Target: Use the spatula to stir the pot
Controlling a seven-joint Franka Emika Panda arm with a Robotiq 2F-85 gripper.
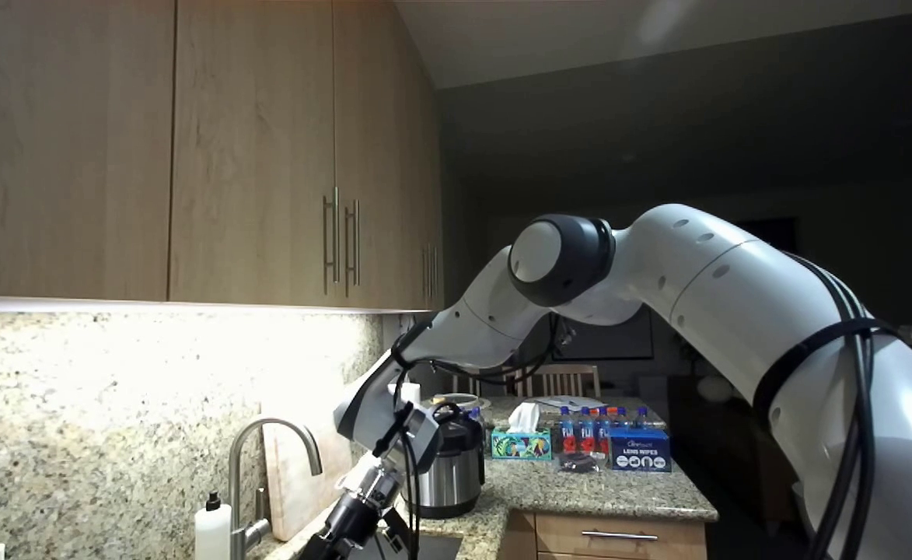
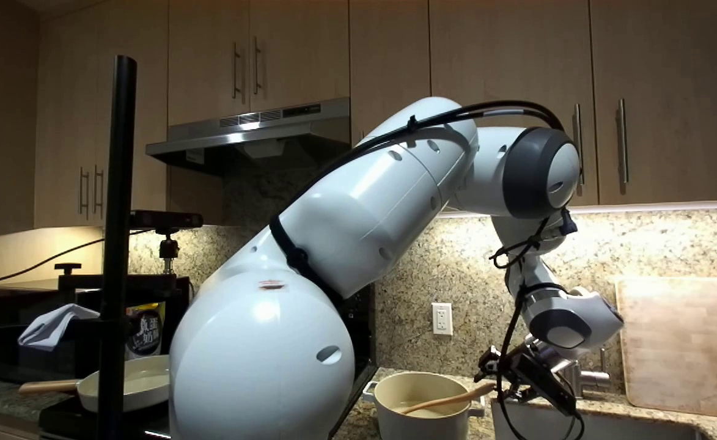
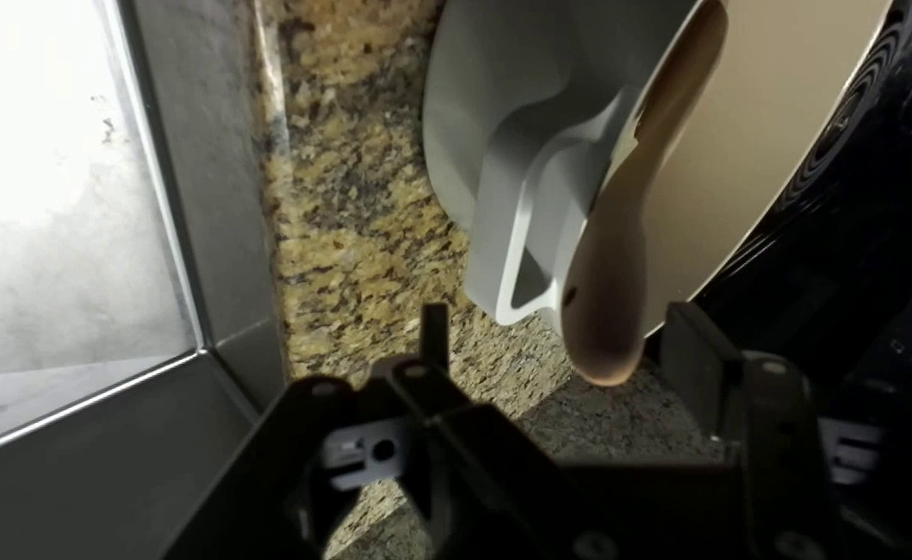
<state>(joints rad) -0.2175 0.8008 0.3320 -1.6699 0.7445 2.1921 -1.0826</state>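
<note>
Granite counter (image 3: 354, 179), one pot (image 2: 422, 425), one spatula (image 3: 615, 257) (wooden) jutting out, two fingers (image 3: 701, 370) well apart, empty

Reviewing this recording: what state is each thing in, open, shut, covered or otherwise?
Gripper: open, nothing held
Pot: upright, uncovered
Spatula: in the pot, leaning across its rim
Frying pan: upright, uncovered
Upper cabinet doors: closed
Drawer: closed
Steel cooker: lid on
Tissue box: open, tissue sticking out

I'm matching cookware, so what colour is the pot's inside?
Cream; the pot's inside shows best in an exterior view.
</note>
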